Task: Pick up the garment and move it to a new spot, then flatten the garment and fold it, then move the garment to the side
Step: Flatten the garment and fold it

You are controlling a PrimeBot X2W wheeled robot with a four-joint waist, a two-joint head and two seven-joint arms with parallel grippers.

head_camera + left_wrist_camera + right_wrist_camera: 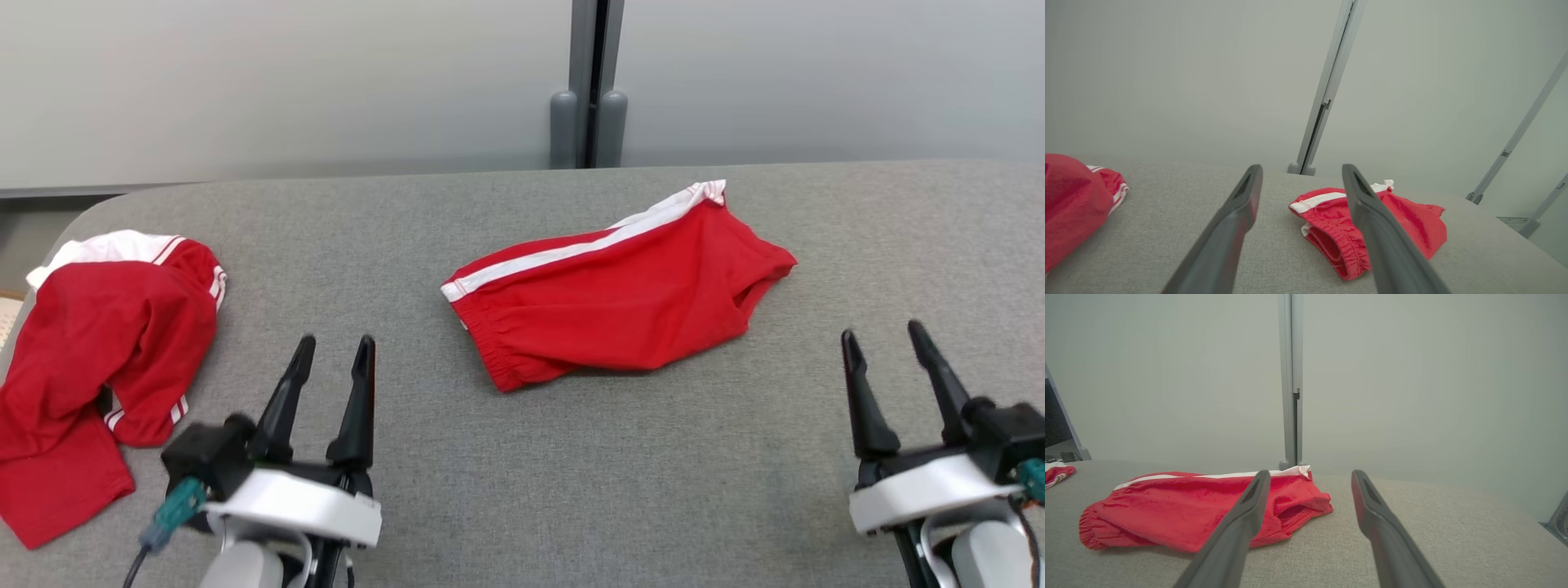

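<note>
Well, I judge we're midway at best: the shorts (620, 302) lie mid-tabletop (571, 457), doubled over but rumpled, not yet set aside. My left end effector (336, 341) and right end effector (881, 329) stand spread wide, empty. The left wrist view reveals the gaping waistband (1331, 241); the head view lays out a second red garment (106, 327) at the left edge.

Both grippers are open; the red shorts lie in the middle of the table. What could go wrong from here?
The red shorts lie doubled, so a pinch may catch just the top layer and the fold could open in lifting. The other red garment lies beside the left gripper, near the table edge; a sideways sweep might snag it or push it off.
</note>
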